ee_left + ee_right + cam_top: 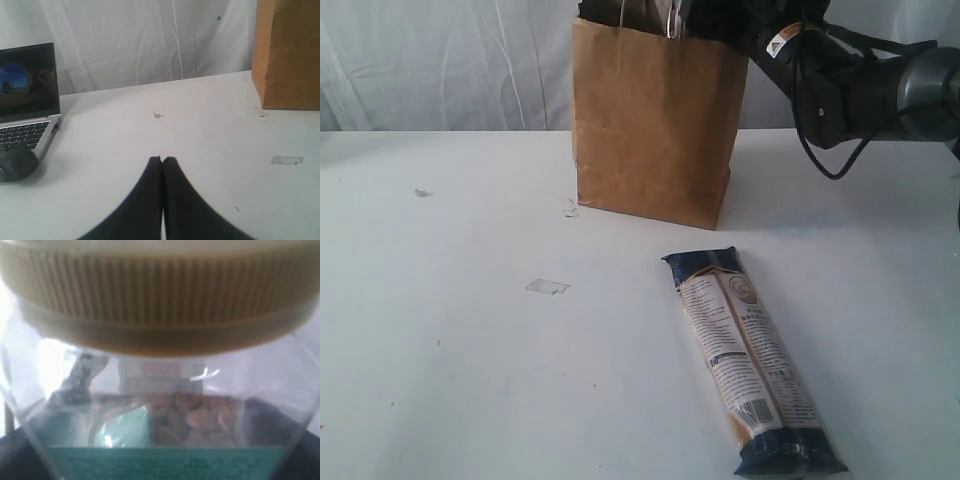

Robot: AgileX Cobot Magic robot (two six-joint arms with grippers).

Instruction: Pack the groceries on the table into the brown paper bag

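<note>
Right arm [865, 85] hangs over the tall brown paper bag [655, 120] at 12 o'clock, jaws wide around a gold-lidded clear jar [160, 365]. Left gripper [162, 161] is pinched closed, empty.

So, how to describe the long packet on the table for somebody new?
Find the tall brown paper bag standing on the white table. In front of it, nearer the camera and slightly right, the long pasta packet lies flat. It alone lies in the open: narrow, with dark blue ends and a pale printed label.
</note>
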